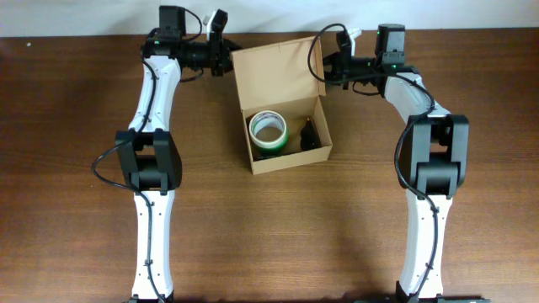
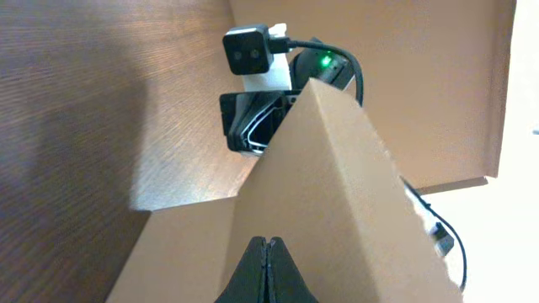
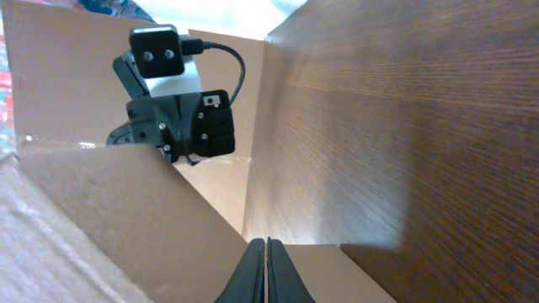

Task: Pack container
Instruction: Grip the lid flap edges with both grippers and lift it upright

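Both hands, left hand [image 2: 266,252] and right hand [image 3: 267,252], are sitting fingers-together, container [image 1: 274,76] lid just ahead. I'm judging it light, bendy card; grip the flap edges.

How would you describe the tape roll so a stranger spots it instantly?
On the wooden table, an open cardboard box sits near the far edge. In its left half lies the tape roll: a white ring edged green, unlike the black object beside it.
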You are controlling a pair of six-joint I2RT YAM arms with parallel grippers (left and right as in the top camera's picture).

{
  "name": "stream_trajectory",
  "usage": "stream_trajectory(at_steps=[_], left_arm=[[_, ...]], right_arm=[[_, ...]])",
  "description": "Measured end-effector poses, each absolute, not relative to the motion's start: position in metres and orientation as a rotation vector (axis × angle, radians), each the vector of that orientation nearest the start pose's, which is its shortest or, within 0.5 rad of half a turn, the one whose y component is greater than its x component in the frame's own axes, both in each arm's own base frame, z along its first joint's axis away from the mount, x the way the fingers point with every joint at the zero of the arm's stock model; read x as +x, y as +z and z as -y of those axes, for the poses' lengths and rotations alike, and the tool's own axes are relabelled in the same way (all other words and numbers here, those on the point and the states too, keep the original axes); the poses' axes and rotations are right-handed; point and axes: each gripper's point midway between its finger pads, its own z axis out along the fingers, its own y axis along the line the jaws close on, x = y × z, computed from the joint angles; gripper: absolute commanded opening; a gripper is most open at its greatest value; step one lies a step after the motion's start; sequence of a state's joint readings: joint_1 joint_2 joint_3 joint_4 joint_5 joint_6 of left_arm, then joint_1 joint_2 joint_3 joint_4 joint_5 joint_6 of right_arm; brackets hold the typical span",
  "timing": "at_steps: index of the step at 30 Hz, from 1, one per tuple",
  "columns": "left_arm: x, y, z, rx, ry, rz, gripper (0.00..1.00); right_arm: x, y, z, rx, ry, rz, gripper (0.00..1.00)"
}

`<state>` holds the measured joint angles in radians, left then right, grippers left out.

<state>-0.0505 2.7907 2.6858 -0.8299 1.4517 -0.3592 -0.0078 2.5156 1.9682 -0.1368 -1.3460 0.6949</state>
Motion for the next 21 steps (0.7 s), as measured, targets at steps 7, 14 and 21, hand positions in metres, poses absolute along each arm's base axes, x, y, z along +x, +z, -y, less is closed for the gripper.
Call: stream_trajectory(at_steps=[7,14,21], left_arm=[[0.556,0.171,0.210,0.270,-1.992,-2.200,0.01],[0.547,0.188,0.237,0.362,-1.970,-2.191,0.02],[0.545,0.204,0.242,0.393,-1.932,-2.183,0.01]], right_arm=[[0.562,0.164,-0.163,-0.104,1.834,-2.140,0.04],[0.559,0.199,-0.164,-0.171,1.800,-2.091,0.04],[0.568,0.194,-0.161,-0.114,1.735,-2.108,0.04]])
